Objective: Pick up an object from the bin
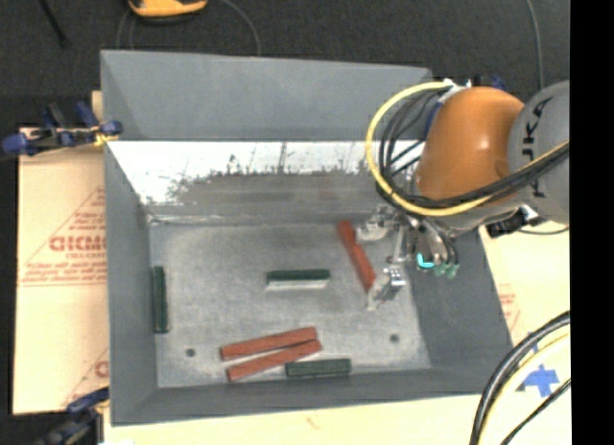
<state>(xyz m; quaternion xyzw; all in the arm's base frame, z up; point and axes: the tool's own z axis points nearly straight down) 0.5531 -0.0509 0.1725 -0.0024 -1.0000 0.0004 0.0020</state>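
One red bar (355,255) lies just left of my hand (380,261), by the right wall of the bin (451,323). Its long axis runs near-to-far, slightly slanted. My fingers are spread, gripping nothing.

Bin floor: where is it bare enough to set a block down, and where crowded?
Bare: between the left green bar and the centre green bar, and the strip along the back wall. Crowded: the front, with two red bars and the front green bar; the right, with the gripper by a slanted red bar.
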